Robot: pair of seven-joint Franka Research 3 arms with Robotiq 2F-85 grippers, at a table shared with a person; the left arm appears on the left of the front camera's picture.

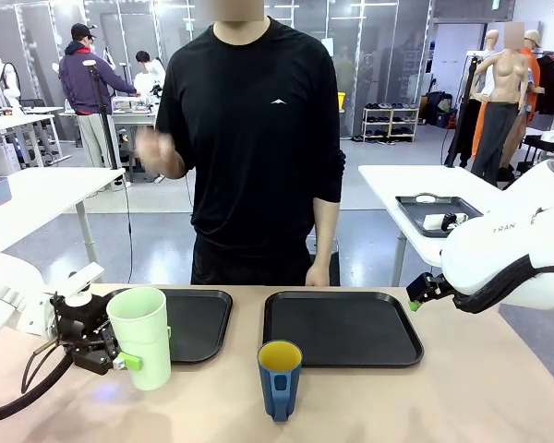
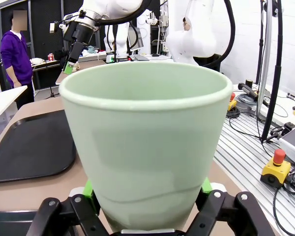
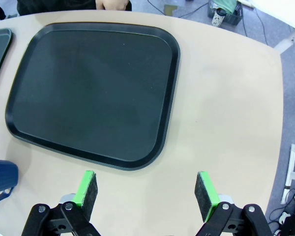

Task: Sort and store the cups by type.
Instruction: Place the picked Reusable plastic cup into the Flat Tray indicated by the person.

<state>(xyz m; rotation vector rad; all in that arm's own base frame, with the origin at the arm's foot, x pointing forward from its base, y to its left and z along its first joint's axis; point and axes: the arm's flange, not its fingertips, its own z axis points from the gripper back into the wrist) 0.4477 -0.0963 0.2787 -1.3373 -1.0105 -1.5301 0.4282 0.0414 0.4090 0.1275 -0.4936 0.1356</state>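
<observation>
Clamping mint tumbler [image 1: 140,330], left end effector [image 1: 129,358], tray [image 1: 201,323] behind, blue mug [image 1: 279,377] beside

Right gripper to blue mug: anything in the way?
Nothing visible. The right gripper hangs open above the table by the right tray. The blue mug stands alone on the table in front of that tray's near edge. Only the flat, empty tray and bare tabletop lie between them.
</observation>
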